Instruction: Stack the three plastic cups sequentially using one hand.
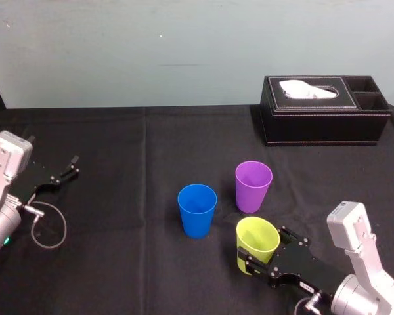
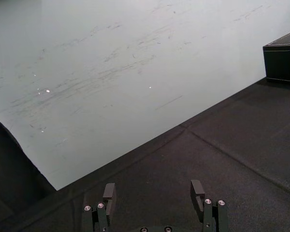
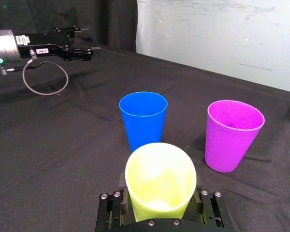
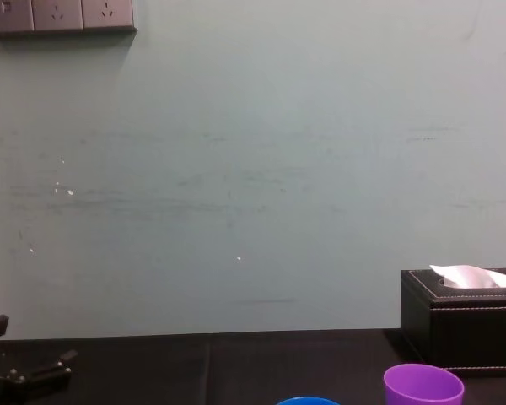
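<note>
The yellow-green cup (image 1: 255, 237) sat clamped in my right gripper (image 1: 266, 249), just beside the blue cup (image 1: 197, 210) and purple cup (image 1: 253, 186); my left gripper (image 1: 71, 165) rested well apart, jaws open.

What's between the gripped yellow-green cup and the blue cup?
No. Bare cloth alone separates the yellow-green cup, held by the right gripper, from the blue cup, by the head and right wrist views. Left gripper idles far left.
</note>
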You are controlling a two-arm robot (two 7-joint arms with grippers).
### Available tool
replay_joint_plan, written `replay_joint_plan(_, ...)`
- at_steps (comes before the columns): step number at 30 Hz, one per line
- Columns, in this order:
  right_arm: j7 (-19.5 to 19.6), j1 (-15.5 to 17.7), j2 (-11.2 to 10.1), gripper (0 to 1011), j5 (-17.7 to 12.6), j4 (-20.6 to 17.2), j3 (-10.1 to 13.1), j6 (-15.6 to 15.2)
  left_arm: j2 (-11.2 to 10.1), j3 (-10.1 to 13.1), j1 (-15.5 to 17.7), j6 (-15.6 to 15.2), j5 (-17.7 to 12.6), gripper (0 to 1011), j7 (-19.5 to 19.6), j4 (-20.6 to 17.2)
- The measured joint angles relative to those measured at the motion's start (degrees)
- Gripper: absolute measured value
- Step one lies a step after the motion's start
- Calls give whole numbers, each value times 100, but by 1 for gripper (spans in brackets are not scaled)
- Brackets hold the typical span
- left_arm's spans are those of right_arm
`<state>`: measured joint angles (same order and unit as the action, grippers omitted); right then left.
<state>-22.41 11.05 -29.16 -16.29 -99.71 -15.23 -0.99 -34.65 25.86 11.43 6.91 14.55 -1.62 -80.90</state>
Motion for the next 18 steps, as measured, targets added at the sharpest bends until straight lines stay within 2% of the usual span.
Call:
replay_joint_plan(7,67,51,-27,736,60,-99,13,-16,0,0,0,0,0,1010,0,0)
replay_joint_plan(18,302,324,-127,736,308,-787,227,-237,0,0,0,0,0,1010,0,0)
